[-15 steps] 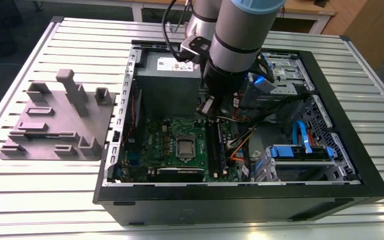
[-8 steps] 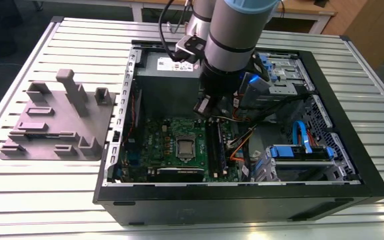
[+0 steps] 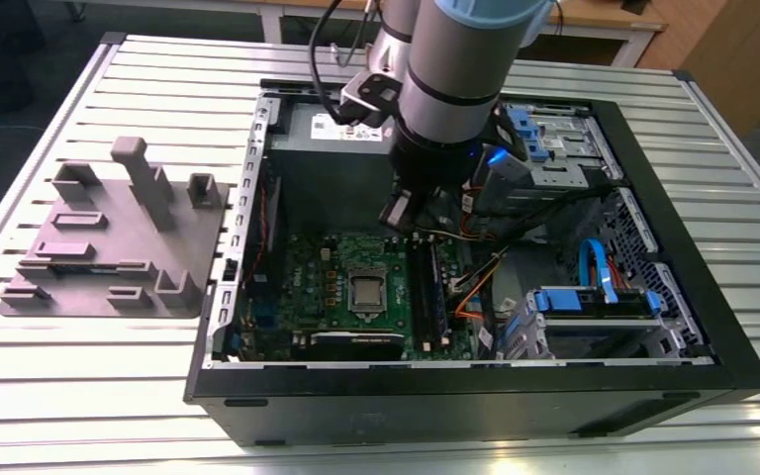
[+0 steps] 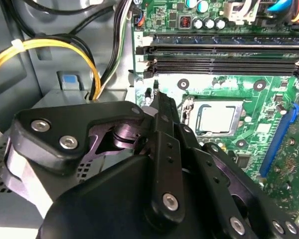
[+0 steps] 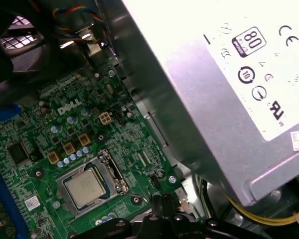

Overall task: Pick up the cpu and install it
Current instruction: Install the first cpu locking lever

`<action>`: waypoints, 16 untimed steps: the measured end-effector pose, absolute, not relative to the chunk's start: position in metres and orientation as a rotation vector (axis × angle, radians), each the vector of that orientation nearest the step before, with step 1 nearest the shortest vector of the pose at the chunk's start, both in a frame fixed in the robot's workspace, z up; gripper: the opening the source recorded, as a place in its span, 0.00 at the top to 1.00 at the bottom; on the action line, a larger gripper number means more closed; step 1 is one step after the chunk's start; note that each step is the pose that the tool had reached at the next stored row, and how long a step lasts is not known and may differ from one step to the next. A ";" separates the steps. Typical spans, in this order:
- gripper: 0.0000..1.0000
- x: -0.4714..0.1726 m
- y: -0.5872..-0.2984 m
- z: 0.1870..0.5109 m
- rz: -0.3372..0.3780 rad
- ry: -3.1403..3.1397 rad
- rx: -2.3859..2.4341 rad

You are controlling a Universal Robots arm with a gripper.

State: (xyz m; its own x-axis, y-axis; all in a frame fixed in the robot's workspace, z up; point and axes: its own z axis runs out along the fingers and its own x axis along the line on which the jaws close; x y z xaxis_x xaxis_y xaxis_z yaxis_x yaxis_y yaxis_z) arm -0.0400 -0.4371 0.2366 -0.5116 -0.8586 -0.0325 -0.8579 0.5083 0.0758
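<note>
While the cpu (image 4: pixel 217 119) sits in its socket at the motherboard's (image 5: pixel 45 144) centre, I judge installation done; gripper (image 4: pixel 157 92) pinched narrow, empty.

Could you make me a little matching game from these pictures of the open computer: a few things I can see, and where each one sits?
Things:
1. small flat square silvery cpu
2. grey metal power supply box
3. grey plastic block fixture
4. black robot gripper

Places:
A. on the slatted table, outside the case, at the exterior view's left
B. hanging above the green motherboard, beside the socket
C. lying in the socket frame on the motherboard
D. mounted at the case's wall, yellow cables beneath it

Pairs: 1-C, 2-D, 3-A, 4-B
</note>
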 end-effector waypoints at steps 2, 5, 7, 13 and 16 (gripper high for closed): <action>0.90 -0.042 -0.438 0.237 -0.128 -2.712 1.561; 0.90 -0.044 -0.441 0.237 -0.128 -2.706 1.570; 0.90 -0.045 -0.444 0.237 -0.128 -2.705 1.573; 0.90 -0.047 -0.453 0.237 -0.128 -2.701 1.579; 0.90 -0.049 -0.457 0.237 -0.128 -2.695 1.589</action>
State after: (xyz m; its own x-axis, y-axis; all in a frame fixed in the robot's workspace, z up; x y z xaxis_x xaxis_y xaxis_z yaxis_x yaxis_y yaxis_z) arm -0.0488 -0.4568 0.2366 -0.4848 -0.8740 -0.0325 -0.8732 0.4815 0.0758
